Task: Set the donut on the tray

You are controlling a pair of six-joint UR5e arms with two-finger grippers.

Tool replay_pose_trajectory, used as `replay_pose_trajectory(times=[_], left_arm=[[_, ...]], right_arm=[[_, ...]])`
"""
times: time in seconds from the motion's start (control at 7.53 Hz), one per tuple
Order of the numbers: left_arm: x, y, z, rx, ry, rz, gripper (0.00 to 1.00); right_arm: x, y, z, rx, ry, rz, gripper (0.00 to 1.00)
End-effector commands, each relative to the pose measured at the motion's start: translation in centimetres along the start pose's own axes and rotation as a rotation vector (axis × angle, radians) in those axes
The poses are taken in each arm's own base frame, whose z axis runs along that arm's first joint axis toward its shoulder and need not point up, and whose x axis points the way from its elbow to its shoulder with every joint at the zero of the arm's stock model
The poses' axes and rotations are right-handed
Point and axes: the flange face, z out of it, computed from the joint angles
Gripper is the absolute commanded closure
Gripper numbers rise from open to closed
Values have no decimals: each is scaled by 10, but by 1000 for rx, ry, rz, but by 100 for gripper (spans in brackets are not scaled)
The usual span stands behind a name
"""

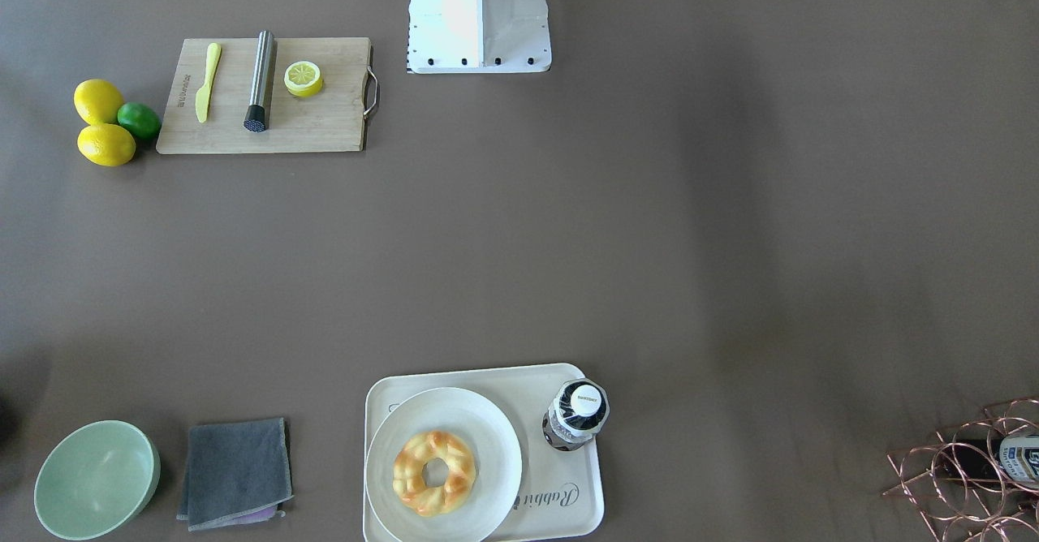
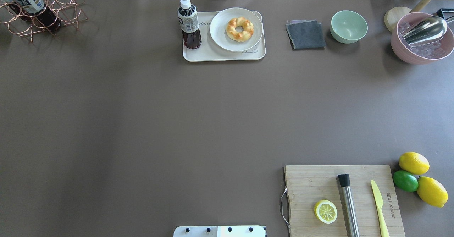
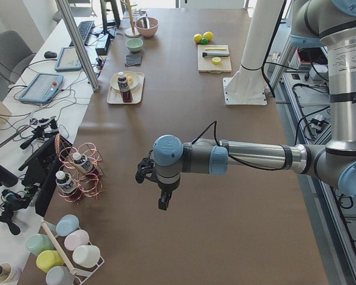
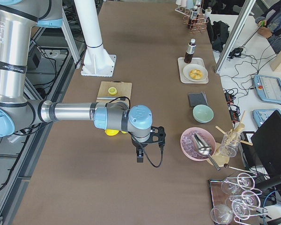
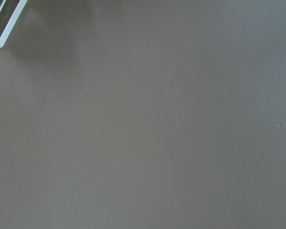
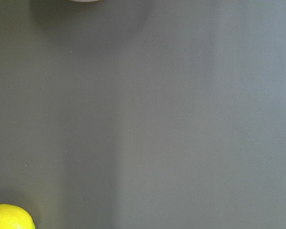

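The golden-brown twisted donut (image 1: pixel 434 461) lies on a round white plate (image 1: pixel 479 412) that stands on the cream tray (image 1: pixel 568 501) at the table's far edge from the robot. In the overhead view the donut (image 2: pixel 240 28), plate (image 2: pixel 220 34) and tray (image 2: pixel 212 54) sit at top centre. My left gripper (image 3: pixel 162 202) shows only in the exterior left view, above bare table far from the tray; I cannot tell if it is open. My right gripper (image 4: pixel 139 157) shows only in the exterior right view, near the lemons; I cannot tell its state either.
A dark drink bottle (image 2: pixel 189 24) stands on the tray beside the plate. A grey cloth (image 2: pixel 305 34), green bowl (image 2: pixel 348 26) and pink bowl (image 2: pixel 422 42) lie to the right. A cutting board (image 2: pixel 319 191) with a lemon half (image 2: pixel 325 211), whole lemons (image 2: pixel 413 163) and a wire rack (image 2: pixel 42 10) are also there.
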Motion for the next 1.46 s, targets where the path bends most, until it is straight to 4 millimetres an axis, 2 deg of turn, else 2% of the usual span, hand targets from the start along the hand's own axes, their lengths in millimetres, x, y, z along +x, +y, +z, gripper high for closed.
replay_pose_trajectory(times=[0.0,1.06,1.33], left_arm=[[5,-3,-6,12,-2,14,3],[8,-24,-11,28,-11,34,3],[4,-22,-18,47,-14,38,3]], right_arm=[[7,2,-6,-3,10,-1,0],[12,2,-9,6,3,14,0],[12,2,-10,8,2,14,0]])
